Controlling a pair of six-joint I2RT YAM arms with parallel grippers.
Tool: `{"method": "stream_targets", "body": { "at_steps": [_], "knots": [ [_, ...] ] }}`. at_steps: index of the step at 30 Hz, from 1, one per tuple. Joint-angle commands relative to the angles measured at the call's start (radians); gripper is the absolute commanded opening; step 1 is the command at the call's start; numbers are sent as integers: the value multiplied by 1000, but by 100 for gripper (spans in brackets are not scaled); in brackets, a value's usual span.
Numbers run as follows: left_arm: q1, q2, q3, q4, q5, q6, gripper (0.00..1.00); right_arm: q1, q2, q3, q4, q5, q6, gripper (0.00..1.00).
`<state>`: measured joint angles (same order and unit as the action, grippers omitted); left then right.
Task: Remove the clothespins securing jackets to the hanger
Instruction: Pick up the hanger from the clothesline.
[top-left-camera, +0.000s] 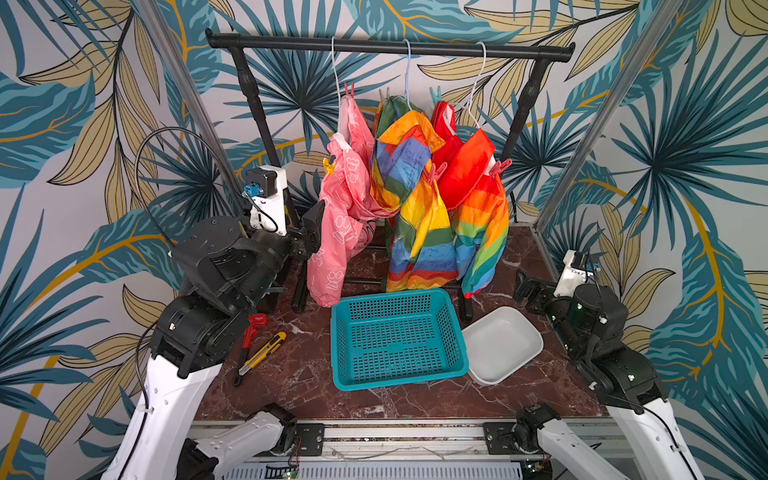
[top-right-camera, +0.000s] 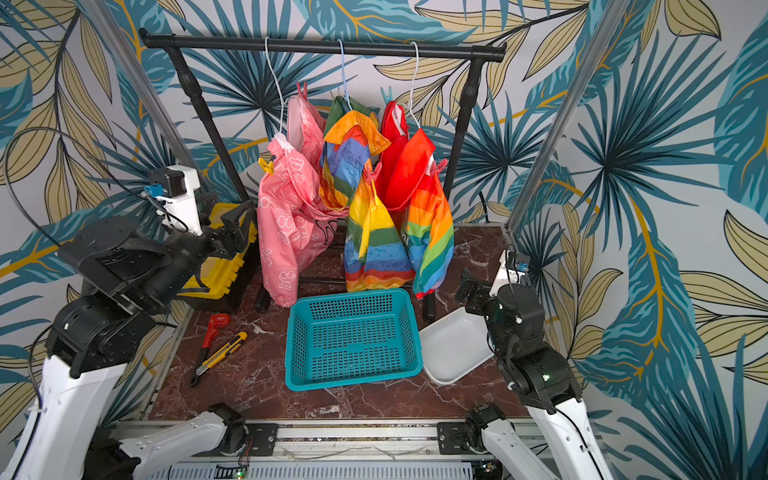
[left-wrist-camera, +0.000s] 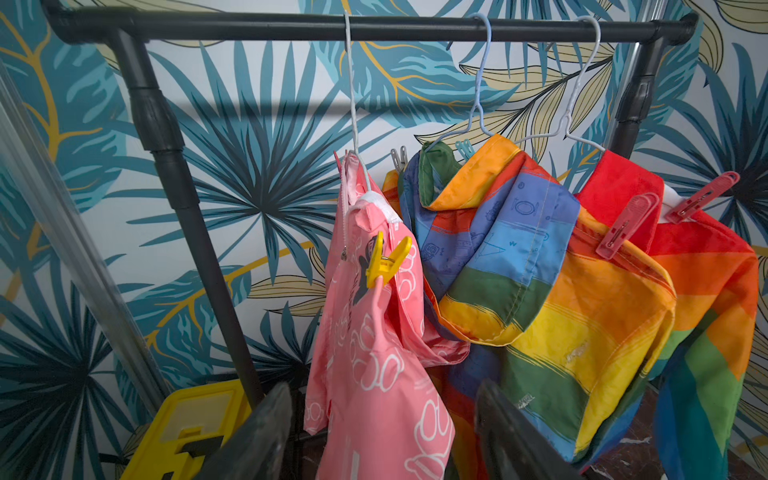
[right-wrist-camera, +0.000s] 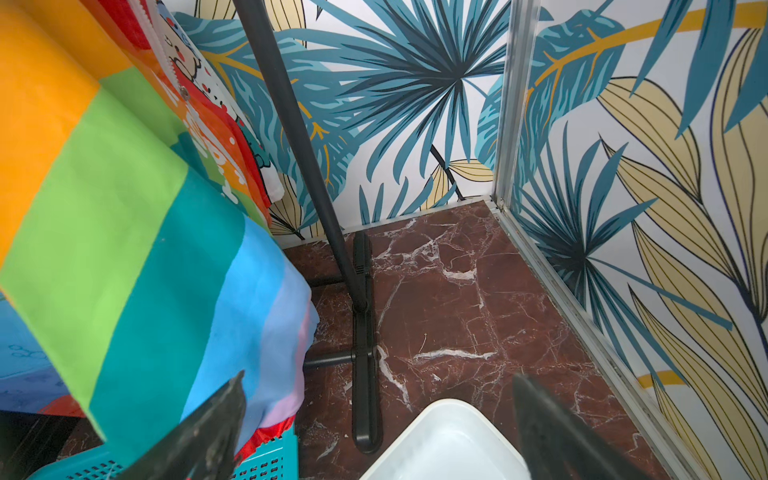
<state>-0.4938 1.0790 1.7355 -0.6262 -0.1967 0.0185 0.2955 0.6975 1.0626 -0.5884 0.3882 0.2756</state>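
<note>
Three jackets hang on wire hangers from the black rack (top-left-camera: 386, 48): pink with bear prints (top-left-camera: 345, 208), rainbow-striped (top-left-camera: 415, 216), and rainbow with a red hood (top-left-camera: 478, 199). A yellow clothespin (left-wrist-camera: 386, 262) grips the pink jacket's shoulder. Red clothespins (left-wrist-camera: 627, 224) (left-wrist-camera: 702, 197) sit on the other two. A pink pin (top-left-camera: 349, 89) and a teal one (top-left-camera: 435, 94) stand at the far shoulders. My left gripper (left-wrist-camera: 382, 415) is open beside the pink sleeve, below the yellow pin, holding nothing. Low at the right, my right gripper (right-wrist-camera: 378, 415) is open over the white tray (right-wrist-camera: 440, 449).
A teal basket (top-left-camera: 390, 296) stands in front of the jackets, with the white tray (top-left-camera: 503, 345) to its right. A red wrench (top-left-camera: 251, 328) and yellow utility knife (top-left-camera: 264, 349) lie front left. A yellow toolbox (top-right-camera: 226, 257) sits behind my left arm.
</note>
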Motion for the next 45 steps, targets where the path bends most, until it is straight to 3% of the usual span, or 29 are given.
{"method": "stream_targets", "body": {
  "at_steps": [1,4,10,18,23,28,34,41,45],
  "knots": [
    [0,78,29,-25,18,37,66,5,4,7,14,-27,-18,100],
    [4,138,71,-24,75,36,65,5,-20,14,15,-28,-25,100],
    [17,247,142,-24,79,31,49,5,-50,21,-21,-15,-33,100],
    [57,292,154,-24,97,10,38,5,-76,17,-31,-7,-41,100],
    [76,302,161,-24,100,6,25,5,-64,28,-38,-11,-43,100],
    [83,299,162,-24,108,8,0,5,-89,45,-28,-4,-39,100],
    [83,282,176,-23,185,-20,0,5,-31,120,-32,-102,-72,100],
    [83,226,202,2,145,-71,0,14,58,209,28,-298,-100,100],
    [83,195,206,11,116,-74,0,103,162,257,47,-336,-143,100]
  ]
}}
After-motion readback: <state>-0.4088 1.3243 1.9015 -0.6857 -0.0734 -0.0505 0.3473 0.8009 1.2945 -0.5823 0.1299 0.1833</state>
